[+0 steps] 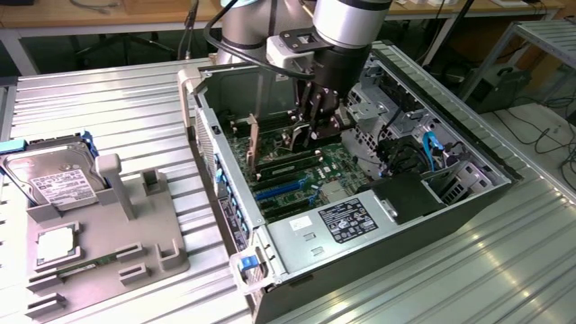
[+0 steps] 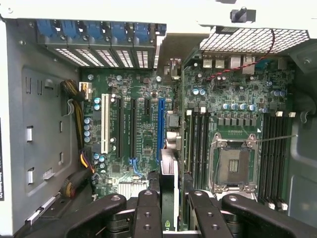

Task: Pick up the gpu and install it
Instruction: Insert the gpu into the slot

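Black gripper fingers (image 2: 148, 213) pinch your thin dark gpu card (image 2: 168, 198) edge-on.
You hold it upright over the green motherboard (image 2: 143, 124), matching the slots.

1. The power supply (image 1: 347, 223), at the near end of the open computer case (image 1: 468, 142) in the exterior view, carries a dark label with pale print; none of the print can be read.
2. The hard drive (image 1: 50, 177), standing in the grey holder (image 1: 108, 256) at the exterior view's left, has a white label with dark marks like barcodes; no word or number on it can be made out.
3. The motherboard (image 2: 143, 129) in the wrist view bears only tiny white markings, too small to read.
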You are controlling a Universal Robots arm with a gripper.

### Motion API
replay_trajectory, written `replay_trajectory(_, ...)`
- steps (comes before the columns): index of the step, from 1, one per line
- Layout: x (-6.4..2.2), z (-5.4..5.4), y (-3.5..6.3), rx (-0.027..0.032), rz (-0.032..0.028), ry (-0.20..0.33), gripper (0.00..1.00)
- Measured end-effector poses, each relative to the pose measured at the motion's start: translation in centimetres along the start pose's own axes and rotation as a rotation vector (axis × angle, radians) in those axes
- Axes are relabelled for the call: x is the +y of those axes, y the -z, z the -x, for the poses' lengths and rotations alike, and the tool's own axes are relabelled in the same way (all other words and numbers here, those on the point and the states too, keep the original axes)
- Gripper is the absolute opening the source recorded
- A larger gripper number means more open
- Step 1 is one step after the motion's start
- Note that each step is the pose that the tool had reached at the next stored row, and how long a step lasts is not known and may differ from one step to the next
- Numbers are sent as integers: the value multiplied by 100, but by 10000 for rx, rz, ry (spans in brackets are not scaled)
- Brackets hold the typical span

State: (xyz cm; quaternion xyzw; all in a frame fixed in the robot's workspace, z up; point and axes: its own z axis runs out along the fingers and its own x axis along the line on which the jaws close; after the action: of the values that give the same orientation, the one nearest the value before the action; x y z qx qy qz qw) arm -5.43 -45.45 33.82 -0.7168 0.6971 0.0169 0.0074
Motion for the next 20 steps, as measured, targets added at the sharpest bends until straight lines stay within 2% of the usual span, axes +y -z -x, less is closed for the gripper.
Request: replay_trajectory(20, -1, -4, -107, -2, -8, -1, 27)
